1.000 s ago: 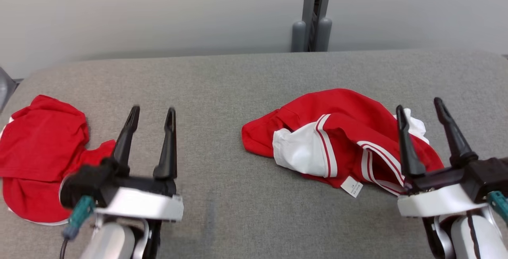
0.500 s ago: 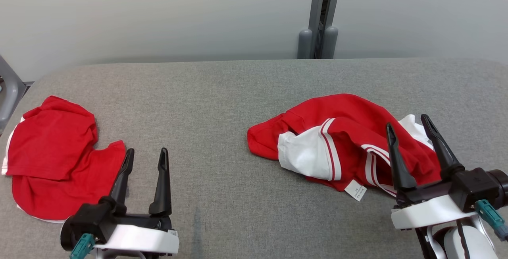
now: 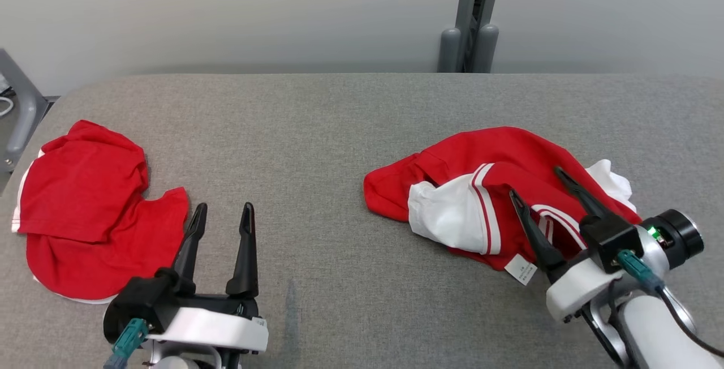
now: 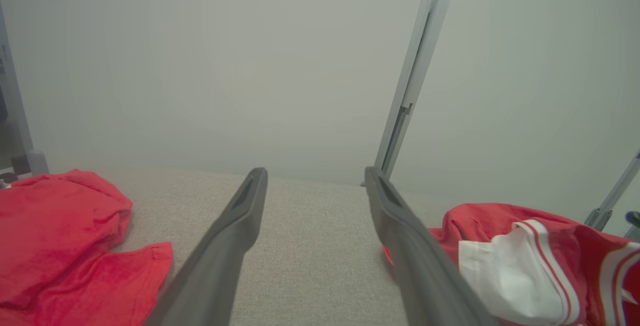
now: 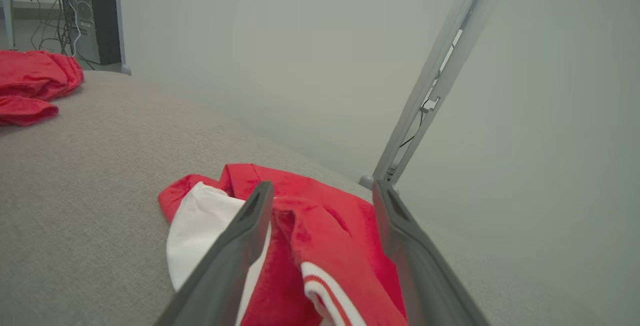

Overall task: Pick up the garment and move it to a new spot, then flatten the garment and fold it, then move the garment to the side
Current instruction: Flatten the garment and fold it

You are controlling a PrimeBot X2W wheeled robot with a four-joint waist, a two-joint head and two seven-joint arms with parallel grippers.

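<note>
Red garment (image 3: 498, 151) lies beneath spread right jaws, seemingly untouched.

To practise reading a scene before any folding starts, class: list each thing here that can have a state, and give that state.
red-and-white garment: crumpled in a heap, unfolded, label showing.
plain red garment: loosely bunched on the table.
left tool: open, empty, over bare table.
right tool: open, tips over the red-and-white garment, nothing gripped.
</note>
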